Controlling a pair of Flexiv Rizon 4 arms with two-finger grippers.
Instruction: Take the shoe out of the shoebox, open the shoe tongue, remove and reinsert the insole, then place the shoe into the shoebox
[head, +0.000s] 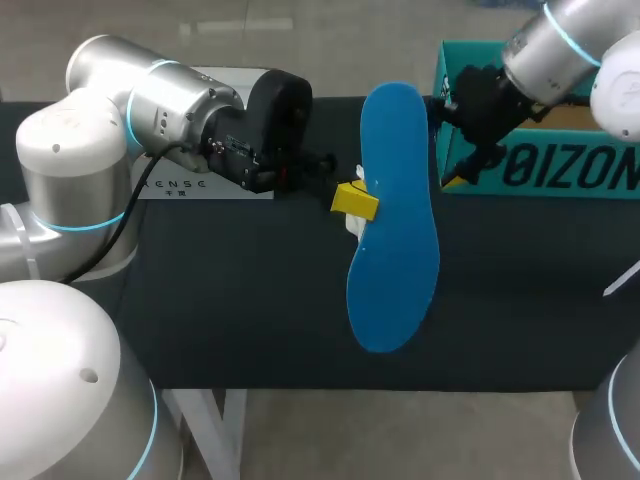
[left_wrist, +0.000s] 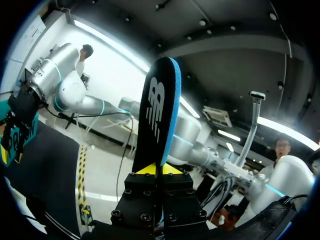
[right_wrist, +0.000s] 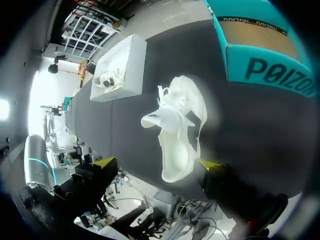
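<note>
The teal shoebox (head: 540, 170) sits upper right in the head view; the white shoe (right_wrist: 180, 125) lies on the table (right_wrist: 245, 130) under the spread right gripper (right_wrist: 157, 162). The blue insole (head: 395, 220), centre frame, is pinched mid-edge by the left gripper (head: 354, 200); likely light and floppy, so grip mid-length

Left tool (left_wrist: 159, 169) pinched, right tool (right_wrist: 156, 164) spread.
</note>
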